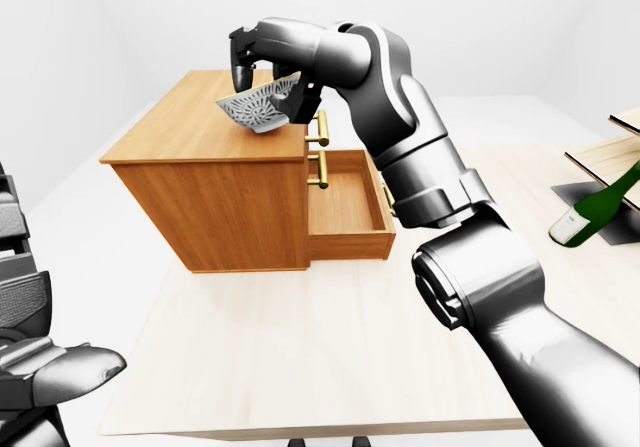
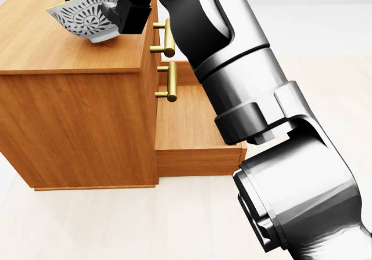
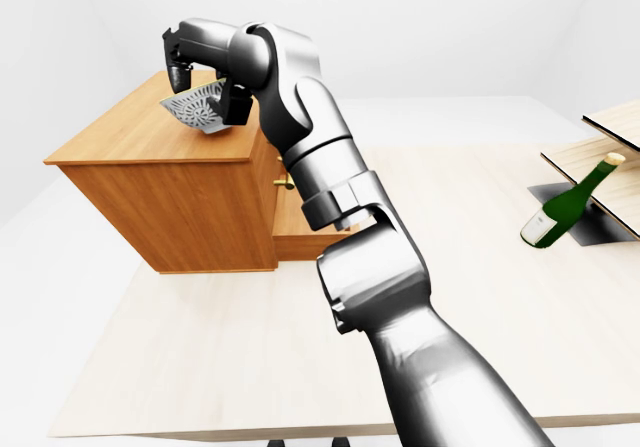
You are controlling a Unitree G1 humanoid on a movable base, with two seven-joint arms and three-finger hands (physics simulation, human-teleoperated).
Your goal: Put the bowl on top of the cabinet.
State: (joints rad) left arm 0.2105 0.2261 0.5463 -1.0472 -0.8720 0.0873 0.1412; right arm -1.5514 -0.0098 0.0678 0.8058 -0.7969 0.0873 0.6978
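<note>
**Bowl held tilted over the cabinet top**

Left-eye view: the right hand [image 1: 265, 55] clenches the rim of the patterned bowl [image 1: 258, 110] over the top of the wooden cabinet [image 1: 205, 207]. The left hand [image 1: 55, 367] sits low at the left edge, and I cannot tell how its fingers stand.

Head view: the bowl is slanted, close to the edge above the open drawer [image 2: 192, 126]. Whether its base touches the top is unclear.

Right-eye view: the slant shows here too. Let go like this, the bowl could rock and tip over that edge into the drawer.

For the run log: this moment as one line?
right hand shut on bowl | bowl tilted over cabinet top, contact unclear | drawer open | left hand low left
</note>
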